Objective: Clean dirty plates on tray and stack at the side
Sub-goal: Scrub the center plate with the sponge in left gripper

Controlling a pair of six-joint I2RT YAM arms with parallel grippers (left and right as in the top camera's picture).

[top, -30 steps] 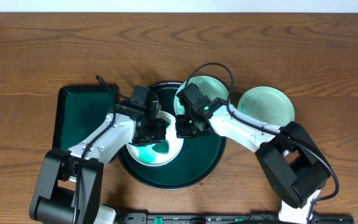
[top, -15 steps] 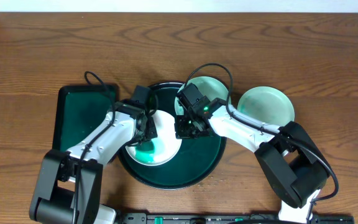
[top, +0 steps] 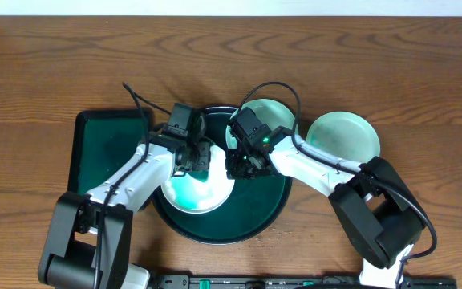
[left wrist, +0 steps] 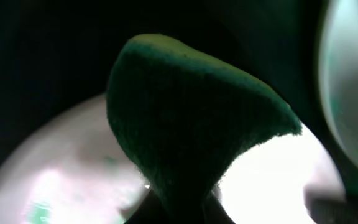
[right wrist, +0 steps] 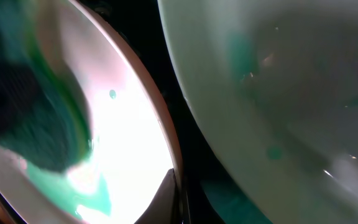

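**A:** Where is the plate that is being worked on?

**B:** The smeared plate [top: 207, 197] lies inside the round tray [top: 251, 217], toward its 9 o'clock side. Teal streaks run across its white face.

**A:** What covers it?

**B:** The left end effector [top: 197, 160] hangs over its 12 o'clock edge, closed on a dark green pad [left wrist: 185, 118]. The pad fills the left wrist view and hides all but the fingertips, which show at the bottom on both sides of its pinched neck. The right end effector [top: 239, 166] sits at the plate's 3 o'clock rim. It is closed, but the right wrist view is blurred and very close, so I cannot tell whether it grips anything.

**A:** And around them?

**B:** A second plate [top: 275, 116] rests at the tray's 1 o'clock, partly under the right arm [top: 311, 164]. A third plate [top: 343, 136] sits on the tabletop [top: 375, 64], just beside the tray at 3 o'clock. A rectangular tray [top: 107, 148] lies at 9 o'clock.
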